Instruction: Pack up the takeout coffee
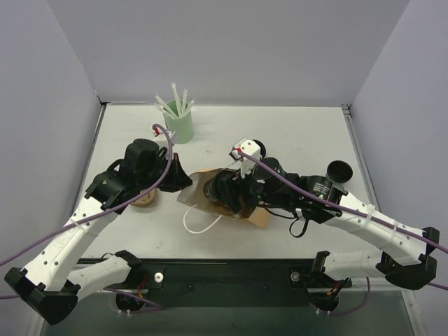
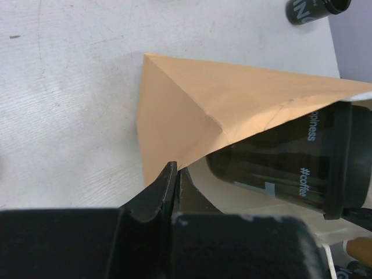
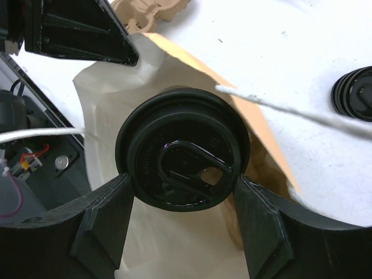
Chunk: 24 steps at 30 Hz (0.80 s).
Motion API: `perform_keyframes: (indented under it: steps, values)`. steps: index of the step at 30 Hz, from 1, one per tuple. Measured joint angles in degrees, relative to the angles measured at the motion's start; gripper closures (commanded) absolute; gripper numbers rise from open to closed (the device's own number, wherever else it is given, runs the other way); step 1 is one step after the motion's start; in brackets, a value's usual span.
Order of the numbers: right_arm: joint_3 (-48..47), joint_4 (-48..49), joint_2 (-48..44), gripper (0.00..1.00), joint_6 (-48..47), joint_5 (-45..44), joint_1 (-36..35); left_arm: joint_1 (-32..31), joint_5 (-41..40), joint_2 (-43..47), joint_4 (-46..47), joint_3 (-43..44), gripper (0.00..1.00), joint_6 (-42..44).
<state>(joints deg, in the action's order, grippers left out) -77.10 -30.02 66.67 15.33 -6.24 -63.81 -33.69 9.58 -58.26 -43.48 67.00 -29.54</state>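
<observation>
The right gripper point(image 3: 183, 203) squeezes the takeout coffee point(image 2: 290, 163), halfway inside the paper bag point(image 2: 192, 110) in the middle of the top view, while the left gripper point(image 2: 176, 174) pinches the bag's edge tight, and a hard push could rip that thin paper.

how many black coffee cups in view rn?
2. One black cup is in the right gripper at the mouth of the brown bag; the other sits on the table beyond the right arm. More could be hidden inside the bag.
</observation>
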Motion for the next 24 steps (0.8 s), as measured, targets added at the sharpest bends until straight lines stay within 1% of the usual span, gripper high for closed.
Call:
perform_keyframes:
  steps: [3, 7, 11, 15, 18, 24]
  values:
    - [-0.1, 1.1, 0.2, 0.58, 0.4, -2.3, -0.4, 0.0, -1.7, -1.3, -2.7, 1.5, 1.0, 0.7]
    - [0.0, 3.1, 0.1, 0.57, 1.3, -2.7, -0.3, 0.0, -3.3, -2.3, -4.6, 3.9, 1.0, 1.5]
    - [1.0, 5.0, -1.2, 0.57, 0.6, -0.8, 0.5, 0.0, -3.6, -2.4, -5.0, 5.5, 1.0, 1.7]
    - [1.8, 4.9, -1.9, 0.58, -2.4, 2.1, 0.7, 0.0, -3.0, -2.4, -4.9, 5.7, 1.0, 1.7]
    - [1.6, 4.0, -0.7, 0.58, -5.2, 3.8, 0.8, 0.0, -2.2, -2.4, -4.9, 5.7, 1.0, 1.8]
    - [-0.7, 0.6, 5.6, 0.58, -10.2, 4.1, 0.0, 0.0, -0.5, -3.1, -5.0, 5.9, 1.0, 2.0]
